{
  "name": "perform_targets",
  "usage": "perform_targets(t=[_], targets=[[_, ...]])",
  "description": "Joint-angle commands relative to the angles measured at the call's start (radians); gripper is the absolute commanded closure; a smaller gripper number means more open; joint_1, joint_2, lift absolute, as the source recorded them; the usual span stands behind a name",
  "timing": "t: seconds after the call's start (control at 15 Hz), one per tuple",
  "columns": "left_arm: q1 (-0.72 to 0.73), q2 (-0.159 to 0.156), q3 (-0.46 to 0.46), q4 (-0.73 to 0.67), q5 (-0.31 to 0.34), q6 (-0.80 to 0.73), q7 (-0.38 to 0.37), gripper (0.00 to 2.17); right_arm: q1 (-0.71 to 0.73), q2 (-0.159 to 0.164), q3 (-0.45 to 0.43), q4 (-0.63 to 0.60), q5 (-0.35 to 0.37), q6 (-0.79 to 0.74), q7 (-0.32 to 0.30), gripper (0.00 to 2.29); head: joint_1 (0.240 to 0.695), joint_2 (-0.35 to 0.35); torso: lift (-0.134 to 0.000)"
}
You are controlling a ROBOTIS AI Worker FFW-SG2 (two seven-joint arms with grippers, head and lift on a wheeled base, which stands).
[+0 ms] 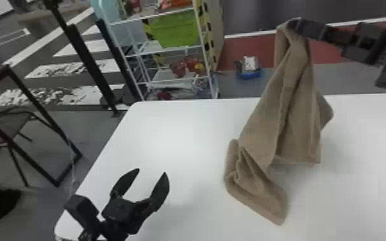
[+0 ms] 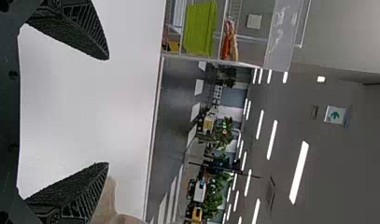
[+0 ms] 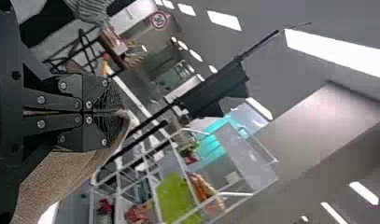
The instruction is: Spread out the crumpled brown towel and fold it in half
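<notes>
High over the table's far right part, my right gripper [image 1: 293, 25] holds the top of the brown towel [image 1: 285, 105], which hangs in long folds. The towel's lower end rests bunched on the white table [image 1: 176, 134], with one flap pointing toward the front. In the right wrist view the right gripper [image 3: 120, 113] is closed on the towel [image 3: 61, 175]. My left gripper [image 1: 149, 176] stands open over the table's front left, apart from the towel. The left wrist view has the left gripper [image 2: 108, 111] with its fingers wide apart and a bit of towel [image 2: 106, 203] beyond one finger.
Behind the table stands a white wire rack [image 1: 166, 49] with a green bin [image 1: 178, 29]. A blue container [image 1: 250, 72] is on the floor beyond the far edge. A dark-framed chair [image 1: 6, 128] stands off to the left.
</notes>
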Motion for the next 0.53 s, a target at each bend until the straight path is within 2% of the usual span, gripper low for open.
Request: perform_targets(t=[0.0,0.13,0.27,0.33,0.47], targets=[[0.000,-0.003,-0.001,0.004,0.000,0.000,-0.001,0.07,-0.020,0.006,0.099,0.094,0.134,-0.072,-0.014,1.67,0.633,0.338,-0.134],[-0.003,-0.003,0.001,0.007,0.000,-0.003,-0.001,0.07,-0.055,0.021,0.194,0.209,0.232,-0.075,-0.020,1.66,0.642,0.346,-0.134],[-0.003,-0.003,0.001,0.007,0.000,-0.003,-0.001,0.07,-0.093,0.077,0.245,0.345,0.339,-0.140,-0.014,1.66,0.663,0.350,-0.134],[-0.003,-0.003,0.001,0.007,0.000,-0.003,-0.001,0.07,-0.112,0.077,0.265,0.394,0.373,-0.176,-0.014,1.66,0.681,0.350,-0.134],[-0.002,-0.003,0.004,0.012,0.000,-0.003,-0.001,0.07,-0.150,0.077,0.288,0.468,0.413,-0.204,-0.014,1.60,0.689,0.350,-0.134]])
